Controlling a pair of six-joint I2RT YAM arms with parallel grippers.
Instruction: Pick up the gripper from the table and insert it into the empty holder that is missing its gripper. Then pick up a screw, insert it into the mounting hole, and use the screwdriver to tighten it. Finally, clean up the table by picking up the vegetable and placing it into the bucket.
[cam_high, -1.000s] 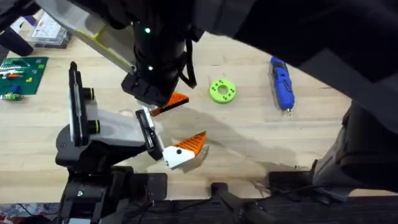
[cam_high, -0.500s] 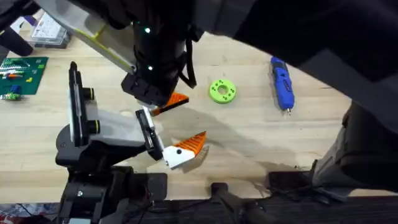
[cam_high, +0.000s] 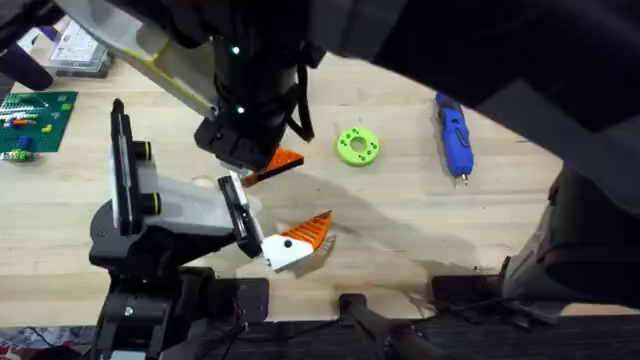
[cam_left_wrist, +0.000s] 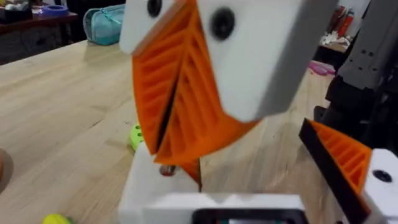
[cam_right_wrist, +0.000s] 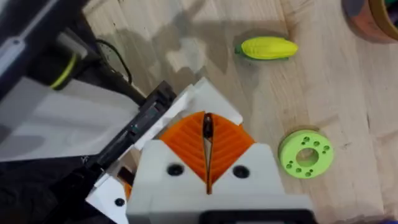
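Orange finger (cam_right_wrist: 208, 130) and holder (cam_high: 240, 215) are already together, so the step in hand looks like putting the screw into the mounting hole. The right claw (cam_right_wrist: 206, 117) reaches across to the grey body (cam_high: 185, 205). It hangs nose-down over the free end of the holder. Its two ribbed pads are pressed together, with only a thin dark sliver between them. I take that sliver to be the pinched screw, though very little of it shows. In the left wrist view the closed pads come down onto a white block, and a small orange and brown bit shows right at the contact. Whether the screw is resting on the hole or partly slid in, I cannot tell.

To do this well, the approach should run along the line of the hole rather than across it, because a screw pushed in at an angle is likely to jam. The finger is already on its mount, like the twin finger (cam_high: 300, 238), which sits at the other end of the same rail with its tip pointing away from the body. The push should be slow and straight, with the pinch firm. The claw should let go only once the screw sits in the mounting hole, ready for the screwdriver. The main risk is the screw tilting in the pinch or dropping. The screwdriver (cam_high: 452, 135) lies well apart on the table (cam_high: 400, 220).
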